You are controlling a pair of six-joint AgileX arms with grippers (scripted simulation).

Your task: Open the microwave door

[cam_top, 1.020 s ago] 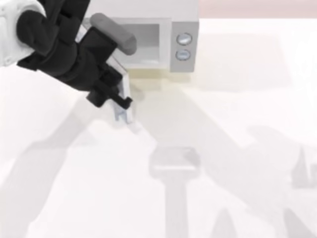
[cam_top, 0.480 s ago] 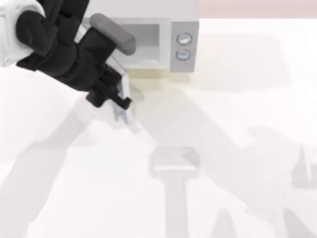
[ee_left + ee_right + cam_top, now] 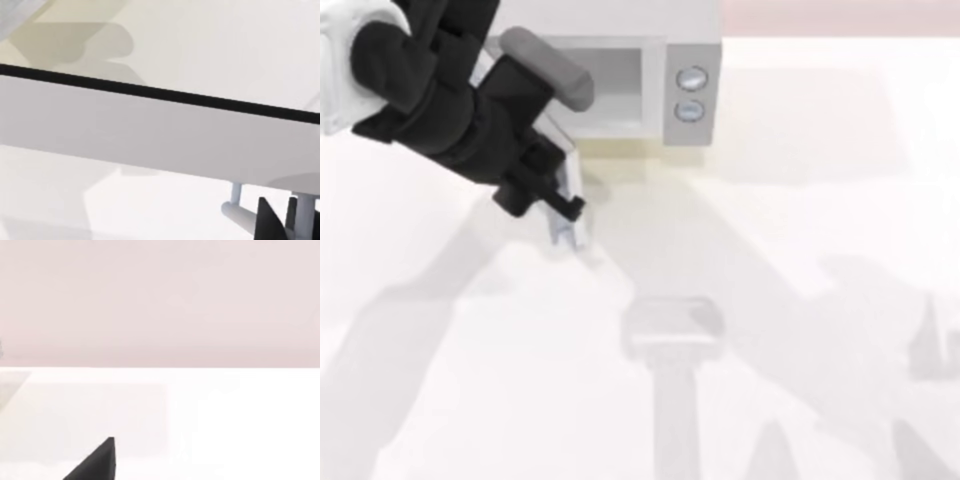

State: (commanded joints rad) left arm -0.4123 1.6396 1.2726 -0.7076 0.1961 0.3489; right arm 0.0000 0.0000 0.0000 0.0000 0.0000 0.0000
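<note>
Silver-grey and boxy, the microwave (image 3: 620,60) sits at the far edge of the table (image 3: 800,300), left of centre in the top view, its two round knobs (image 3: 690,95) stacked on the front panel. Its cavity (image 3: 610,90) shows open, and the microwave door (image 3: 565,195) is swung well out toward the near left, hinged on the left side. I have my left gripper (image 3: 570,212) at the door's outer end, fingers pinched on the door handle (image 3: 240,216); the left wrist view shows the door's pale face with a dark edge strip, and the pale bar handle between dark fingertips (image 3: 267,220). My right arm is out of the top view; its wrist camera catches only one dark fingertip (image 3: 97,462), so I cannot tell how that gripper stands.
</note>
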